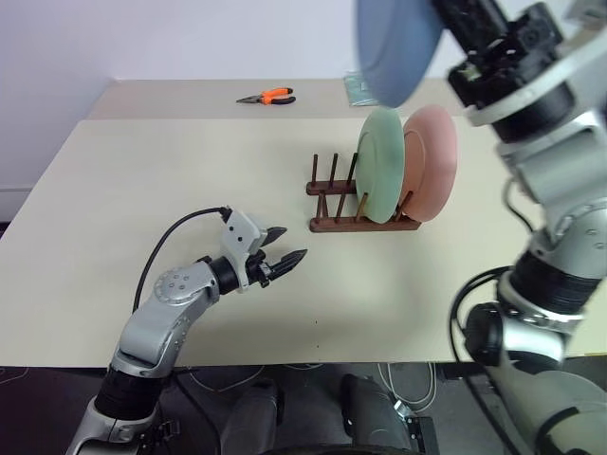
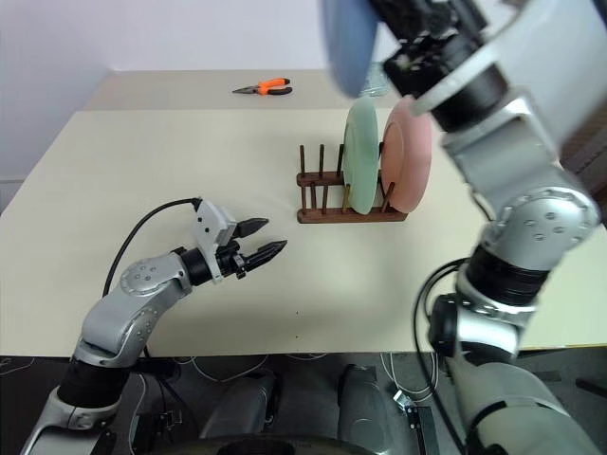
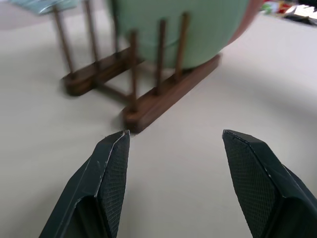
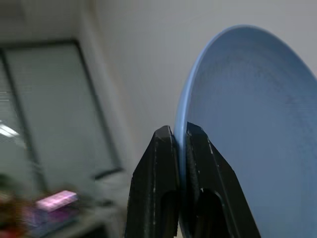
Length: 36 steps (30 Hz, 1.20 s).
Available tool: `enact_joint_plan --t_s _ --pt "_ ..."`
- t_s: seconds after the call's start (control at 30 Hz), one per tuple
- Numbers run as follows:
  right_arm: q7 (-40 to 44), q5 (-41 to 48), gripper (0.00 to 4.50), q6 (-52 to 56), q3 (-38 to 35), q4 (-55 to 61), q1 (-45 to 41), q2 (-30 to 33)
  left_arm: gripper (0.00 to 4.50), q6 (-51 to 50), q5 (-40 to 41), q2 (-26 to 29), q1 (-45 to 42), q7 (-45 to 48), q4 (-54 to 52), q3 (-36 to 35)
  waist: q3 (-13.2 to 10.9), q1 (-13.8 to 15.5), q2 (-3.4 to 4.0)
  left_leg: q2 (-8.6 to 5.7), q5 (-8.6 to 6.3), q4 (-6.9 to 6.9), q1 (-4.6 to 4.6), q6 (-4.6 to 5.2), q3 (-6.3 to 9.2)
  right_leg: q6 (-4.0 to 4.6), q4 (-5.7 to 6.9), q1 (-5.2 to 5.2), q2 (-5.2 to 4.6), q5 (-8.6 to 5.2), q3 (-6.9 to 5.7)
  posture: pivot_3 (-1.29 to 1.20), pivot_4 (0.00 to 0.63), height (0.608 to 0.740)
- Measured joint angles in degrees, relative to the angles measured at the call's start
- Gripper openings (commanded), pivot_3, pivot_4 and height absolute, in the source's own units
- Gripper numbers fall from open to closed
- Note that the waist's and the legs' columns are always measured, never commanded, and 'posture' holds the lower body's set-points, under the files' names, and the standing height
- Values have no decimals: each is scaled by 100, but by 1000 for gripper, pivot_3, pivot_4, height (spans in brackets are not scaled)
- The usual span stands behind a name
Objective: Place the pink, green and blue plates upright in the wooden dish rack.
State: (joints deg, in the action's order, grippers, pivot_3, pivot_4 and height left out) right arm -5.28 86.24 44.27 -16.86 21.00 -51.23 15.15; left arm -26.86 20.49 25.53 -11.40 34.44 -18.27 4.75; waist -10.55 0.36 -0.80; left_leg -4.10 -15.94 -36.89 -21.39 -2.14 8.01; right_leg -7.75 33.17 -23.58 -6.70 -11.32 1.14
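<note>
Nearest the robot, the left gripper [image 1: 285, 259] hung low over the cream table [image 1: 114, 237], its two black fingers [image 3: 106, 173] spread apart with nothing between them. In the left wrist view the bare tabletop filled the gap between the fingertips, and the wooden dish rack [image 3: 148, 101] stood beyond them, apart from both tips.

Further out, the rack stood on the table with its thin pegs upright. The green plate [image 1: 379, 166] stood on edge in it, between pegs, and the pink plate [image 1: 432, 159] stood on edge just behind the green one, toward the robot's right, the two close together. The pegs on the rack's left side held nothing.

Above the rack, the right gripper [image 4: 179, 136] was raised high, its fingers [image 4: 158, 168] pressed together on the rim of the blue plate [image 4: 247, 134]. The rim ran straight down between the two fingertips, and the plate's broad face spread away to one side of them. In the head views the blue plate hung in the air above the green plate, well clear of the rack.

At the far edge of the table lay orange-handled pliers [image 1: 267, 96].
</note>
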Motion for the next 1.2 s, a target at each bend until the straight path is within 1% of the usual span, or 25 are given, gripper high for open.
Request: enact_joint_plan --t_s 0.1,0.2,0.27,0.43,0.6,0.8,0.97,1.03,1.07,1.1,1.17,1.2 --pt "-822 314 50 -53 385 -184 113 -418 3055 253 -69 144 78 19 226 -300 0 -2 1 -3 1 3 -3 -1 -4 -1 3 -8 0 1 1 0 150 740" --pt "-1248 280 50 -55 744 -352 403 -607 3055 399 -66 218 243 63 301 -579 -1 -8 2 -4 1 6 -3 -1 -15 -2 3 -10 0 2 1 0 150 740" --pt "-1362 176 50 -55 890 -467 531 -636 3055 453 -48 287 316 121 338 -672 -2 -12 4 -4 1 6 -3 -1 -21 -2 5 -11 1 2 0 0 150 740" --pt "-1366 -14 50 -82 925 -557 727 -540 3055 490 20 354 466 214 332 -852 -2 -30 5 -3 1 6 -2 -1 -23 -2 5 -10 3 2 -1 0 150 740" --pt "-1281 -233 50 -171 828 -636 734 -477 3055 482 78 337 532 268 211 -839 -2 -115 4 -2 1 7 -1 -1 -23 -2 5 -9 3 2 -1 0 150 740" --pt "-1176 -363 50 -224 682 -895 731 -334 3055 457 92 310 575 270 131 -766 -2 -127 5 -1 1 10 0 -1 -23 -2 5 -10 5 1 -1 0 150 740" --pt "-1132 -422 50 -130 690 -1100 814 -355 3055 438 90 304 587 264 119 -715 -2 -126 6 0 1 11 0 -1 -23 -2 4 -10 5 2 -1 0 150 740" --pt "-1096 -452 716 -68 718 -1195 847 -359 3055 432 88 300 597 258 117 -682 -2 -121 5 -1 1 11 0 -1 -24 -2 4 -10 5 1 0 0 150 740" --pt "-1061 -505 977 -39 737 -1239 847 -358 3055 426 86 297 603 255 116 -653 -2 -121 6 -1 1 10 0 -1 -24 -2 4 -10 5 1 0 0 150 740" --pt "-1033 -550 1421 -5 756 -1260 847 -358 3055 416 85 292 607 253 113 -625 -2 -122 6 -1 1 11 0 -1 -24 -2 4 -10 5 1 0 0 150 740" --pt "-896 -776 2516 29 820 -1274 846 -329 3055 387 80 267 610 237 98 -598 -2 -123 6 -1 1 11 0 -1 -24 -2 4 -10 5 1 -1 0 150 740" --pt "-771 -980 2942 17 889 -1262 843 -273 3055 380 77 259 610 222 86 -589 -2 -123 6 -1 1 11 0 -1 -24 -2 4 -10 5 1 -1 0 150 740"
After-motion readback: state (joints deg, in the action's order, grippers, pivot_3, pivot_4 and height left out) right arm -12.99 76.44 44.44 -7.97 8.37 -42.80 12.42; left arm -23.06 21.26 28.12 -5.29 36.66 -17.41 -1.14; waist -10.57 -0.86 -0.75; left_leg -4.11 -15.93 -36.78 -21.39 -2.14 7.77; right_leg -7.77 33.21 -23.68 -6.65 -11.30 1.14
